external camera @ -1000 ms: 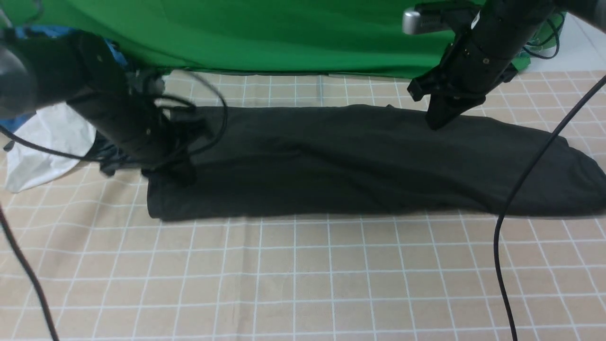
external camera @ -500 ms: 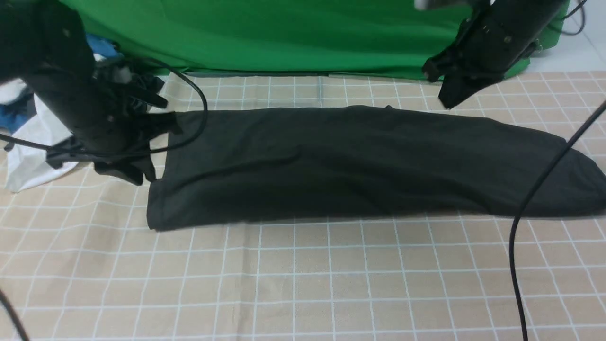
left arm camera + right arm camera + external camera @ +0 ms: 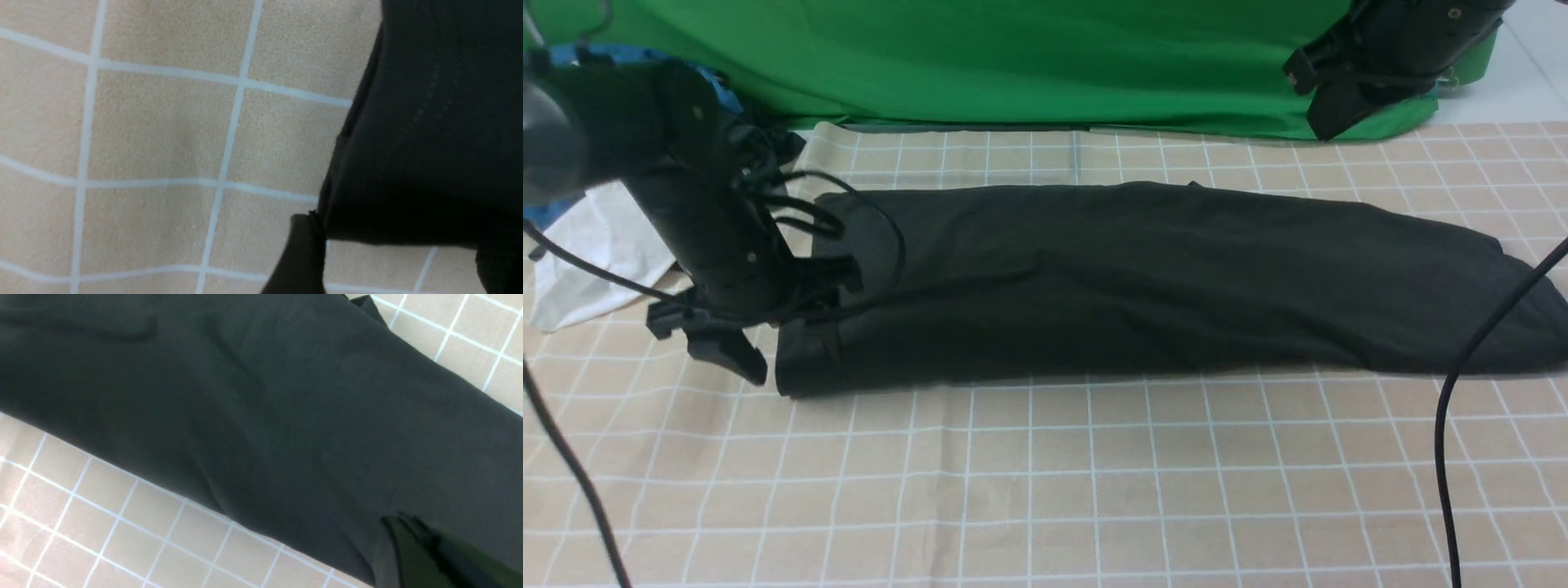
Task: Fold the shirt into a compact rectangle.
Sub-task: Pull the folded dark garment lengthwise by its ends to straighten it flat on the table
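Left gripper [image 3: 780, 355] sits low at the left end of the shirt [image 3: 1143, 278]. Its two fingers [image 3: 731, 359] stand wide apart. The near left corner of the black cloth lies between them, but they do not pinch it. The left wrist view shows the same: one dark finger [image 3: 300, 253] is just beside the shirt's edge [image 3: 441, 122].

The right gripper [image 3: 1331, 114] is up high by the green curtain [image 3: 1013, 57], well above the shirt. Its fingers are pressed together and hold nothing.

The shirt lies flat on the checked tablecloth [image 3: 1045, 490] as one long, thin strip from left to right. Its right end runs off the edge of the front view. A white garment [image 3: 596, 245] lies off to the left, apart from it.

I think the long sides are already folded in. The step in hand looks like pulling the strip straight. Next, the left gripper needs to close on the left end and pull it straight. It should catch all the layers, or the strip may fall open.
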You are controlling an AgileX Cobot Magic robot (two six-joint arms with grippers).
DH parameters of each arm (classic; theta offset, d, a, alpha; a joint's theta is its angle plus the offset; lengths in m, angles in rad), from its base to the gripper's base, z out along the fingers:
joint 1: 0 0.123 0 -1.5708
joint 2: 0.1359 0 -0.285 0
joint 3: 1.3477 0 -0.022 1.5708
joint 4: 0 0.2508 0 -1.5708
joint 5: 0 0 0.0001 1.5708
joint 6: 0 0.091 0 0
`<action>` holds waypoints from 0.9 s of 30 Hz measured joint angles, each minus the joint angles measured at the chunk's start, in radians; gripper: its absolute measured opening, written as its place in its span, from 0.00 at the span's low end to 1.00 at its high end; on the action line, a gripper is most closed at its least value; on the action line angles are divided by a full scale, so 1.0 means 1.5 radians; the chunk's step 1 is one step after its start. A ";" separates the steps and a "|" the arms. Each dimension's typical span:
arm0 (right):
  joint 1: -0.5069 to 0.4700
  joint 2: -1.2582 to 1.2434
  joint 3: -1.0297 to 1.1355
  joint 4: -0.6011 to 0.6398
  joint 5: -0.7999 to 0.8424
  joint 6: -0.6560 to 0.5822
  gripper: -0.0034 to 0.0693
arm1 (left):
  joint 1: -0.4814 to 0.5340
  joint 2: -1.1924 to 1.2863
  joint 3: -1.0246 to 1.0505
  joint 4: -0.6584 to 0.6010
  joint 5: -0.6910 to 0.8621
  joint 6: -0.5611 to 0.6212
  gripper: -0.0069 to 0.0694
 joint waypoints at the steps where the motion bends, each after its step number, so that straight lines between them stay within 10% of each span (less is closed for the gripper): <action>1: 0.000 0.000 0.000 0.000 0.000 0.000 0.11 | 0.000 0.008 0.000 -0.001 -0.002 0.003 0.85; 6: 0.000 0.000 0.000 -0.001 0.000 0.000 0.11 | 0.001 0.025 -0.005 -0.022 -0.009 0.036 0.79; 10: 0.000 0.000 0.000 -0.018 0.000 -0.001 0.11 | 0.000 0.022 -0.006 -0.044 -0.012 0.056 0.34; 13: -0.010 0.000 0.000 -0.059 0.000 0.015 0.11 | 0.000 0.010 -0.006 -0.045 -0.009 0.080 0.17; 23: -0.206 -0.017 0.142 -0.058 -0.005 0.092 0.15 | 0.005 -0.086 -0.001 0.059 0.038 0.057 0.13; 27: -0.283 -0.014 0.250 -0.057 -0.044 0.116 0.39 | 0.005 -0.087 -0.001 0.066 0.045 0.051 0.13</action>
